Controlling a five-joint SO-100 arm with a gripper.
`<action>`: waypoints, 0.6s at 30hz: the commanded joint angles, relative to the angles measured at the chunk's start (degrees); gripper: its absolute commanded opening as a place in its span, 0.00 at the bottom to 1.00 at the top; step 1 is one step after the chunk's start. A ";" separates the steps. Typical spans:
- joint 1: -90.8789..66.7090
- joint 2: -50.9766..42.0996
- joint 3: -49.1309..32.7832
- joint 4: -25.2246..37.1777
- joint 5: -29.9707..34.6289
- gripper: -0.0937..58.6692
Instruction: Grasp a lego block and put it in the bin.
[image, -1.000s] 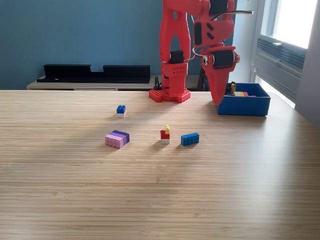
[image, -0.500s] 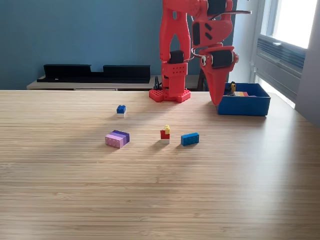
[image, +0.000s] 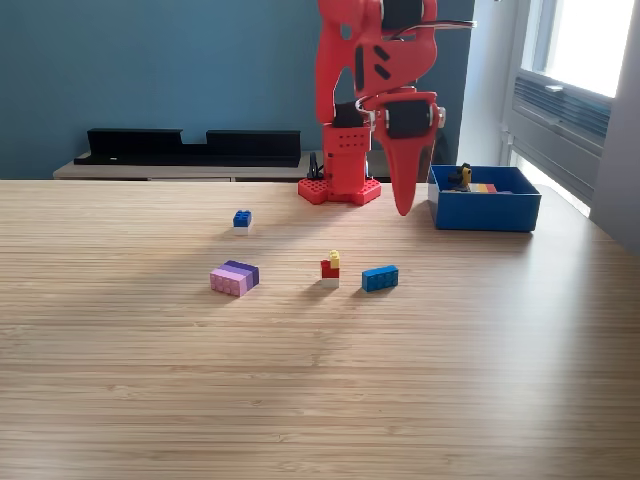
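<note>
Bin (image: 487, 208), frame right: some blocks inside already. Four left on table (image: 300, 380). Gripper (image: 404, 208) jaws closed, empty, between bin & blocks.

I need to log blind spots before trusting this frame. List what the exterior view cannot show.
- Bin contents: its near wall hides most; only a few coloured tops show.
- Gripper: seen edge-on, so open or shut is unclear, and whether it holds anything.
- Arm's upper part: cut off by the top edge.
- Small blue block: too small for stud detail.
</note>
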 joint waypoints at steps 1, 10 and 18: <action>6.77 1.05 -5.27 -0.53 -0.44 0.00; 20.65 1.05 -5.80 -0.62 -3.60 0.00; 28.21 0.88 -4.92 -5.54 -3.16 0.00</action>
